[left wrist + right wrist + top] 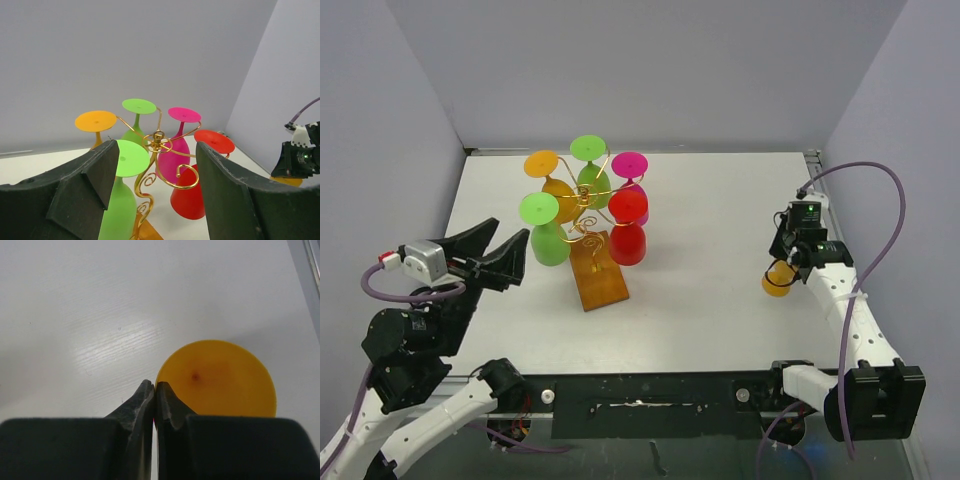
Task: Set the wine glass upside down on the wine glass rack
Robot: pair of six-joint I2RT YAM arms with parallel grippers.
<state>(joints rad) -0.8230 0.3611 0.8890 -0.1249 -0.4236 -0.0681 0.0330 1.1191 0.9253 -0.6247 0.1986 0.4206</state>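
Wine glass [777, 281], a yellow-orange one, is at the right side of the white table [720, 200], well apart from the rack and right at the tip of the right gripper [790, 264]. The wine glass rack [586, 225] stands on the left half of the table, and its curly gold wires come up from a brown wooden base [599, 272]. Five glasses hang on it upside down, feet up: a red glass [628, 240], a pink glass [630, 163], a near green glass [549, 243], a far green glass [588, 148] and an orange glass [544, 163]. The left gripper [512, 232] is held up just left of the rack and points at it. Its fingers [75, 200] are spread wide with nothing between them, and from the left wrist camera the rack [159, 142] shows in the gap. From the right wrist camera the wine glass [216, 378] looks like a round yellow disc with a small dark dot in the middle. The right gripper [154, 387] has its fingers [135, 402] pressed almost together, with only a thin slit left. The tips sit at the left edge of the disc and seem to pinch that edge. The rest of the glass lies past the tips and to their right. I cannot tell if the glass touches the table
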